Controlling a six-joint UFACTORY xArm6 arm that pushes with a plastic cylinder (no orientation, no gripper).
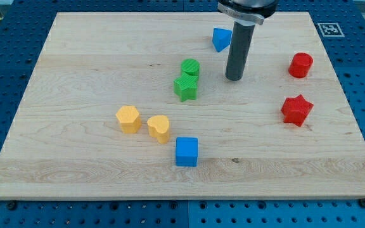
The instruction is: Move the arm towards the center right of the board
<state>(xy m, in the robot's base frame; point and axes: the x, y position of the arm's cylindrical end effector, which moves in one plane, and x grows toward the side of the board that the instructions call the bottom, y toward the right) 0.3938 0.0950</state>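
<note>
My tip (234,78) rests on the wooden board (75,76) a little above centre, right of the middle. A blue triangular block (220,39) sits just up and left of the rod. A green cylinder (190,67) and a green star (186,87) touch each other to the tip's left. A red cylinder (300,65) lies to the tip's right, and a red star (296,109) lies lower right of it. The tip touches no block.
A yellow hexagon block (128,119), a yellow heart-like block (159,128) and a blue cube (186,151) lie in the lower middle. A marker tag (329,29) sits at the board's top right corner. Blue pegboard surrounds the board.
</note>
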